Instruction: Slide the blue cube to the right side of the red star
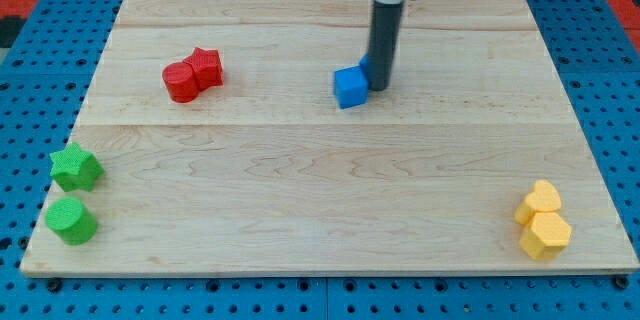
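Wooden surface (330, 180). My tip (382, 87), a plain rod with nothing to clamp, touches blue cube (351, 88) on its right side; red star (206, 67) farther left.

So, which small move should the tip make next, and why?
Probably push toward the view's left. My tip sits against the right side of the blue cube, and the red star, touching a red cylinder, lies further left and slightly higher.

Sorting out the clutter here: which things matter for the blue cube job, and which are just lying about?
In the job: blue cube, red star, my tip at the cube's right.
Lying about: red cylinder, green star, green cylinder, two yellow blocks.
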Action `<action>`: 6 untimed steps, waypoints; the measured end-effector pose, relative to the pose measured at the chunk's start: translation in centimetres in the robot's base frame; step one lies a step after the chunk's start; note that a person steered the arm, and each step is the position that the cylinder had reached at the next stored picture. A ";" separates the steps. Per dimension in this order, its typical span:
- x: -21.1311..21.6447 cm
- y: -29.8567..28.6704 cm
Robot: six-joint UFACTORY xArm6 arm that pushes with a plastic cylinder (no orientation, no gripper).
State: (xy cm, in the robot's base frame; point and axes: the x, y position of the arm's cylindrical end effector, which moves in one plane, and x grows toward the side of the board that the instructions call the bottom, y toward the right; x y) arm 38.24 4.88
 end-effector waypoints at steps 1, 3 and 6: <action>-0.4 -3.8; 5.0 -3.2; 0.4 -10.7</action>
